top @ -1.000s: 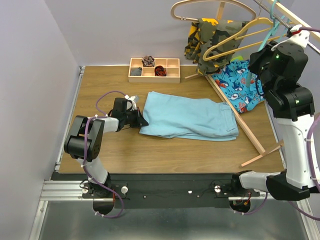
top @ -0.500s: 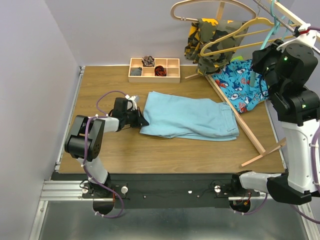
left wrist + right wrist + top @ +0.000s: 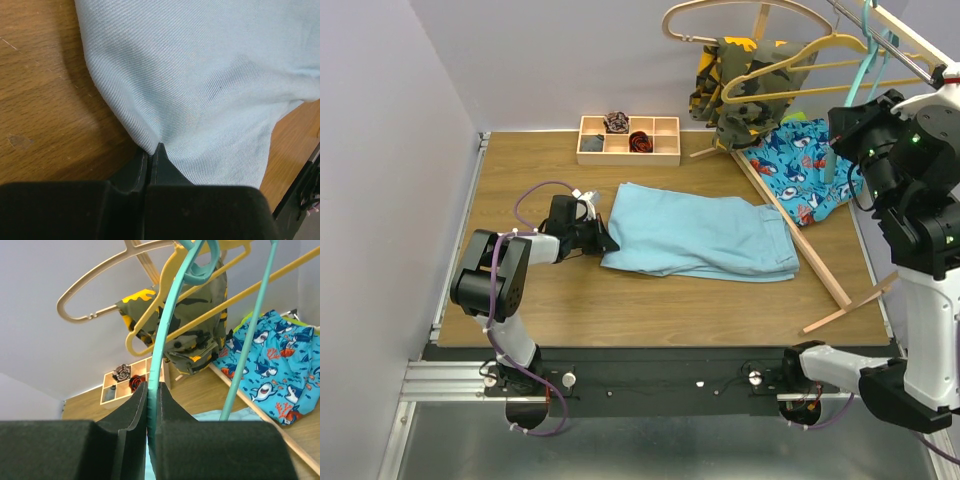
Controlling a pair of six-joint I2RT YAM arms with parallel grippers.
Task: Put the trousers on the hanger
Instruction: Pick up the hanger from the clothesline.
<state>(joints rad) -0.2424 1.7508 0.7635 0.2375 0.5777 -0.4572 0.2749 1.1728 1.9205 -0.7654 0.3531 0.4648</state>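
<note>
Rightward and slightly higher than a second before, the teal hanger (image 3: 861, 68) had travelled with the right arm, the right jaws closed on its thin frame, and it hung high at the right, near the yellow hanger (image 3: 790, 75) and the camouflage garment (image 3: 740, 75). Below, the light blue trousers (image 3: 700, 232) lay folded flat in the middle of the tabletop (image 3: 650, 300), unmoved. The left jaws were pinched shut on the trousers' left edge, low against the wood.

Folded sky-blue trousers (image 3: 700, 232) lie flat; teal hanger (image 3: 154, 367) aloft.
</note>
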